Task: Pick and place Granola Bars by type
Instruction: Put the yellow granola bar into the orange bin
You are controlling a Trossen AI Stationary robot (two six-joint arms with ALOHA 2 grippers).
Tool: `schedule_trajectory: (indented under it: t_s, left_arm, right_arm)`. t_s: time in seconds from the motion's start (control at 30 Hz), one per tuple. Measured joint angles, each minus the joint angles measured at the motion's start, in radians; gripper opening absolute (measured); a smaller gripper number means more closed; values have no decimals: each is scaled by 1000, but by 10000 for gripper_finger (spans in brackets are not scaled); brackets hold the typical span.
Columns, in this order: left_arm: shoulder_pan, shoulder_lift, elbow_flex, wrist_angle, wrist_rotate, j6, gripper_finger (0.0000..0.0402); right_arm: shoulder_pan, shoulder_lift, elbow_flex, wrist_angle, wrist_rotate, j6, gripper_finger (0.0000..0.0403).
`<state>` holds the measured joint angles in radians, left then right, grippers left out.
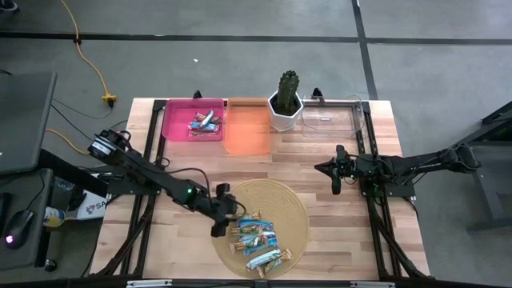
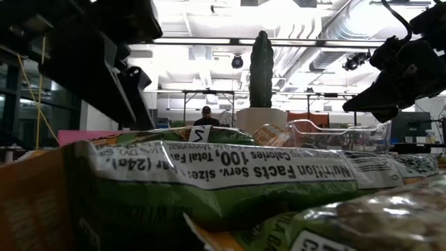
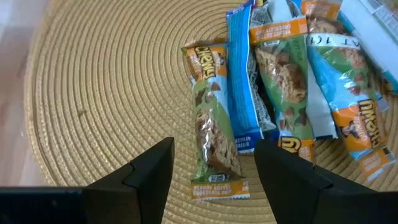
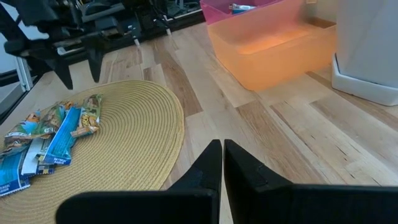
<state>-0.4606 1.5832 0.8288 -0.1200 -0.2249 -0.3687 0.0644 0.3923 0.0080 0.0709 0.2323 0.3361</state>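
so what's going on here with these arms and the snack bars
The left gripper hangs open over a green-wrapped granola bar at the edge of the pile on the round woven mat, not yet gripping it. The right gripper waits shut above bare table. The pink bin already holds bars; the orange bin looks empty.

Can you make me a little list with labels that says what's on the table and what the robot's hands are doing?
table: wooden table
mat: round woven mat, near front edge
bars on mat: pile of granola bars
pink bin: pink bin, a few bars inside
orange bin: orange bin, looks empty
clear bin: clear bin, looks empty
plant: cactus in white pot, between orange and clear bins
left gripper: left gripper, fingers open, straddling one green-and-orange bar on the mat
right gripper: right gripper, fingers shut, holding nothing, above bare table
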Motion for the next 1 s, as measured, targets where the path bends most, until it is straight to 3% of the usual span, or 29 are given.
schedule_trajectory:
  t_s: [1.0]
  left_arm:
    - [2,110,0,23,34,-3,221]
  right_arm:
    - [0,0,0,-4,0,0,0]
